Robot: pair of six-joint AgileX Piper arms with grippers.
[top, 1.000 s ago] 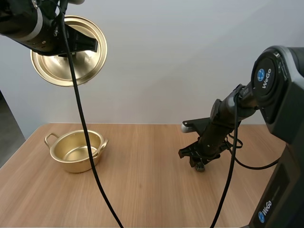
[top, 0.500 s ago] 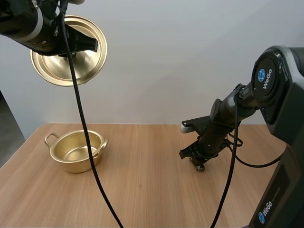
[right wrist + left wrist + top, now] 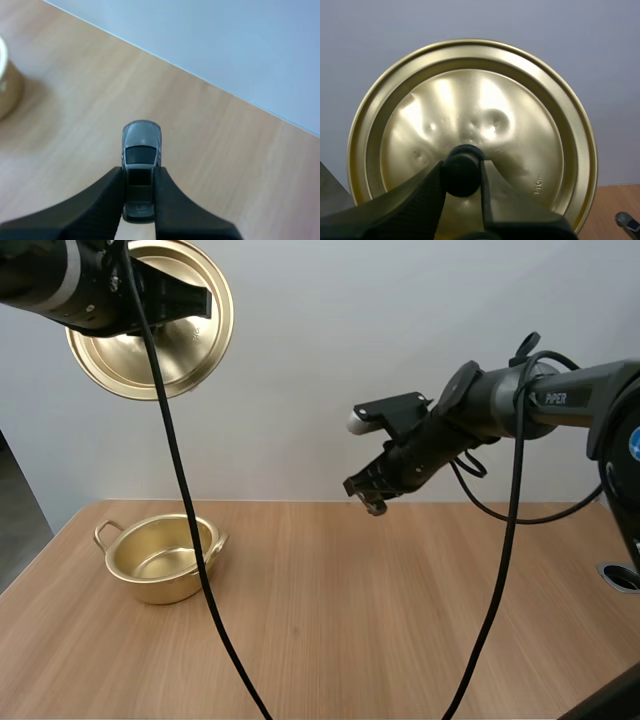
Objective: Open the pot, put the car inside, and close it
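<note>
Between the right jaws, pinched, sits the car [image 3: 141, 162], nose seemingly outward; left jaws clamp the lid knob [image 3: 462, 169].

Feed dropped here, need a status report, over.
Left gripper shut on lid, held high. Right gripper shut on car, above the table. Pot open, nothing blocking.

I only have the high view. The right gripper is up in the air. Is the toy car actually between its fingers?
Observer: Yes. In the right wrist view, the right gripper is shut on the small grey car, fingertips pinching its two sides.
Operator: And the other one's grip?
Observer: In the left wrist view, the left gripper clamps the black knob at the centre of the gold lid between its fingertips.
</note>
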